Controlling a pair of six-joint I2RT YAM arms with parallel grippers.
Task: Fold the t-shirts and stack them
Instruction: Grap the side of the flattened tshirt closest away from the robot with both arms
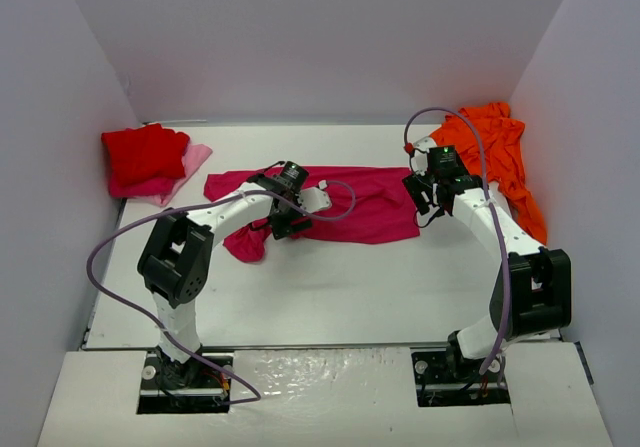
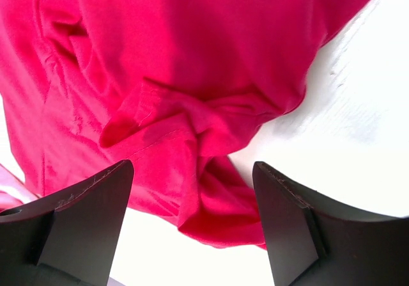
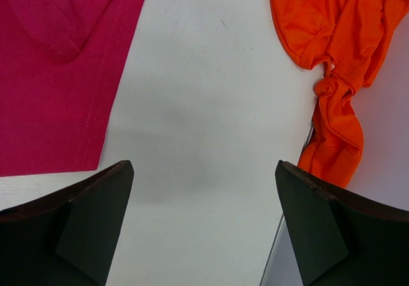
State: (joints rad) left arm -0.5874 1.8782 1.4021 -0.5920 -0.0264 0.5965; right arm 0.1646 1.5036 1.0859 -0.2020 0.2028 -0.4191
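Note:
A magenta t-shirt lies spread flat across the middle of the table, with a bunched sleeve hanging toward its near left end. My left gripper hovers open over that bunched sleeve, its fingers straddling the cloth without touching it. A red t-shirt sits folded at the back left. An orange t-shirt lies crumpled along the right edge. My right gripper is open over bare table, between the magenta hem and the orange cloth.
The red t-shirt rests on a lighter pink cloth. White walls enclose the table on the left, back and right. The table's right edge runs just beside the right gripper. Purple cables loop off both arms.

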